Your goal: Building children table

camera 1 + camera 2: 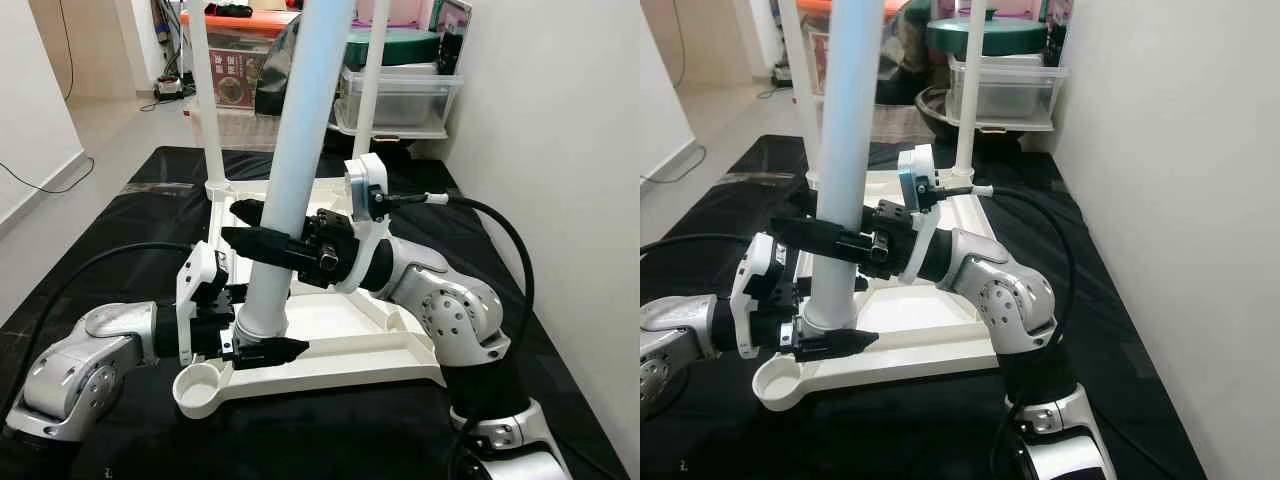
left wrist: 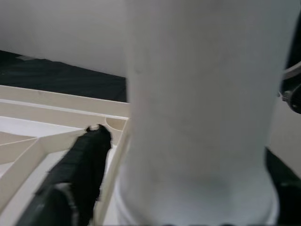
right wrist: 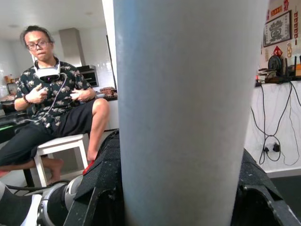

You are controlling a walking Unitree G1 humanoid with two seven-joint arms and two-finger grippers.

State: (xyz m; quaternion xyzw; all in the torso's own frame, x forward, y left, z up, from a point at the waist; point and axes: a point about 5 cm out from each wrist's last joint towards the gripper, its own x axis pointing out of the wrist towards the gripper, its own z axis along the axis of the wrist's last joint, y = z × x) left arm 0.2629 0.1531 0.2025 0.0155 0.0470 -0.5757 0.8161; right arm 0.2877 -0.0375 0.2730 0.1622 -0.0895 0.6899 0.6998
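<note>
An upturned white children's table top point(image 1: 385, 348) lies on a black mat point(image 1: 120, 230). Two white legs point(image 1: 207, 95) point(image 1: 371, 85) stand upright in its far corners. A third white leg point(image 1: 300, 150) stands upright near the front left, its foot just above the frame and beside the empty round corner socket point(image 1: 198, 388). My left gripper point(image 1: 262, 338) is open around this leg's base, one finger point(image 2: 77, 176) on either side. My right gripper point(image 1: 268, 242) is shut on the same leg higher up. In the right wrist view the leg point(image 3: 183, 113) fills the middle between the black fingers.
A white wall point(image 1: 560, 150) runs close along the right. Plastic storage boxes point(image 1: 400, 95) and clutter stand behind the mat. A black cable point(image 1: 505, 235) loops off my right arm. A person point(image 3: 51, 103) sits on a stool in the right wrist view.
</note>
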